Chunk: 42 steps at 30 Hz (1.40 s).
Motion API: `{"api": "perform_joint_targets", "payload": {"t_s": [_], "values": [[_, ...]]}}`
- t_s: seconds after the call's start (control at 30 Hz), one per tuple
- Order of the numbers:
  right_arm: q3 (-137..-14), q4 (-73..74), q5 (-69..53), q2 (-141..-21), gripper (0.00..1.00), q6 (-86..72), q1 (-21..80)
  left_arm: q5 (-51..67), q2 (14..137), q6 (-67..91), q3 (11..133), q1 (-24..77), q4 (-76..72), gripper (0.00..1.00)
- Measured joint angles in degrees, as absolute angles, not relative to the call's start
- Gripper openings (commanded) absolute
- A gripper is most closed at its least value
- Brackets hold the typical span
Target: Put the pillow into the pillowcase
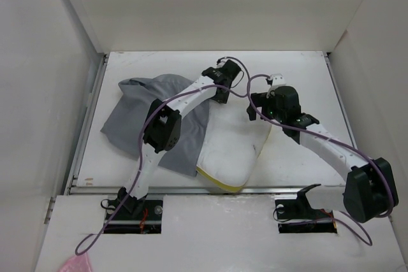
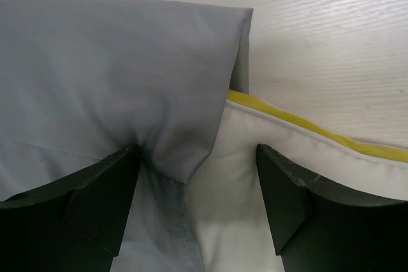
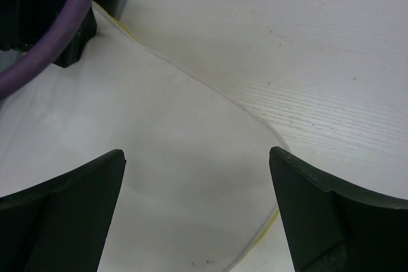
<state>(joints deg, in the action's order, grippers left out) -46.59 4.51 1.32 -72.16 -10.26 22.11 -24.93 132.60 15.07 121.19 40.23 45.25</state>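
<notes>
Both jaws apart, I see left gripper (image 2: 197,157) over pillowcase (image 2: 115,62) hem, right gripper (image 3: 197,160) over pillow (image 1: 229,154) edge, cable (image 3: 60,42) at its left.

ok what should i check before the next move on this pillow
1. left jaws open: ok
2. right jaws open above the pillow: ok
3. pillowcase hem laps over the pillow's corner: ok
4. pillow fully inside pillowcase: not ok, much of it bare
5. pillow's near corner within the table edge: cannot tell
</notes>
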Motion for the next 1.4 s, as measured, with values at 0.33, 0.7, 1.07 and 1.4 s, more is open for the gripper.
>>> {"api": "perform_joint_targets", "payload": {"t_s": [0.33,0.7,1.07,1.4], "values": [[-45.9,4.4,-0.7,-75.6,1.0,-10.3,22.1,-35.9,132.9,15.3,125.7,39.7,48.8,0.65],[-46.0,1.9,-6.0,-77.2,1.0,-8.9,22.1,-37.2,134.5,14.6,125.7,38.0,49.1,0.0],[-51.6,-6.7,-18.3,-94.2,0.0,-3.7,21.7,-28.2,132.6,10.3,124.3,37.5,41.8,0.0],[-50.3,-16.4,-27.4,-87.4,0.0,-4.5,21.4,-18.5,121.9,5.9,124.2,40.9,38.7,0.0]]}}
